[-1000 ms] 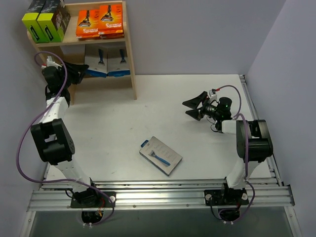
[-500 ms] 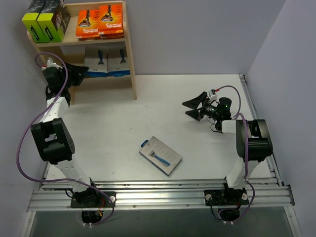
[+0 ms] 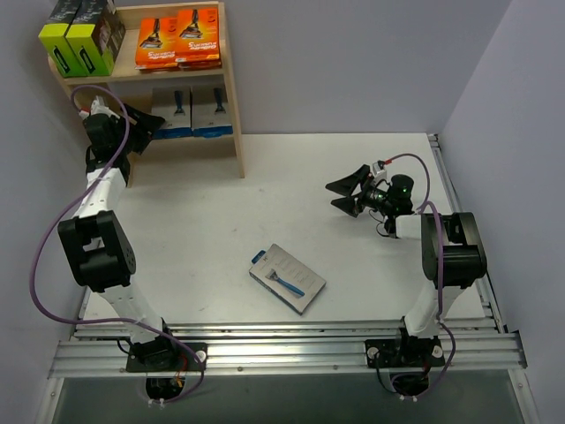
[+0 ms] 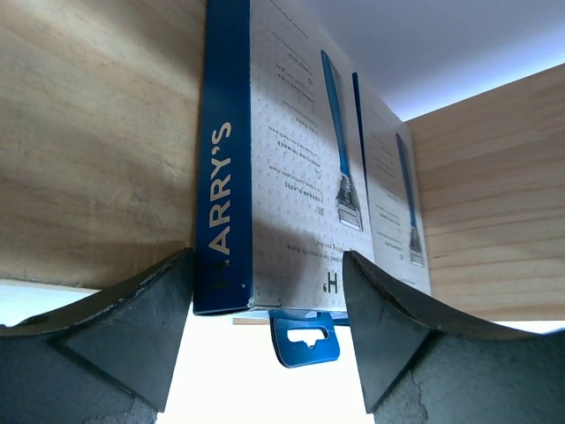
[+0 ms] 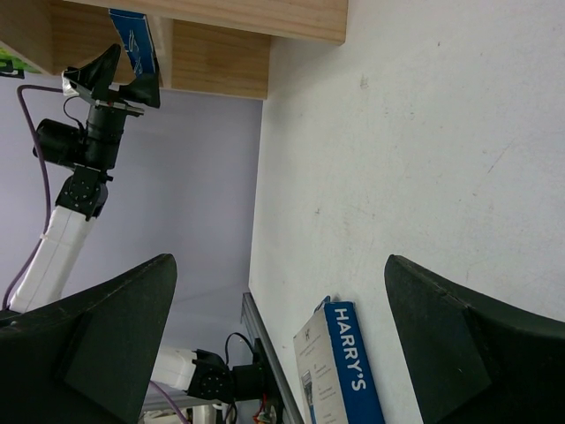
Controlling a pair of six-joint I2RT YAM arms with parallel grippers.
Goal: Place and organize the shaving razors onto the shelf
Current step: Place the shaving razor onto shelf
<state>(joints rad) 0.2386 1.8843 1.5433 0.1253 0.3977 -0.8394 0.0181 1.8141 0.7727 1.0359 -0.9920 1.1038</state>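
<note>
- Pale lilac walls (image 3: 353, 62) close in three sides.
- White table (image 3: 291, 185), evenly lit, faintly scuffed.
- Metal rails (image 3: 282, 353) line its near edge.

left pincer (image 4: 267, 265) spread; right pincer (image 5: 281, 284) wide.

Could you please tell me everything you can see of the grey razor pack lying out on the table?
The grey razor pack is a flat rectangular carton, apparently cardboard. It has a blue razor pictured on its face, a blue hang tab at its far-left end and a blue side edge reading HARRY'S. It lies flat, face up, skewed on the white table, toward the near edge. Only the table touches it.
</note>
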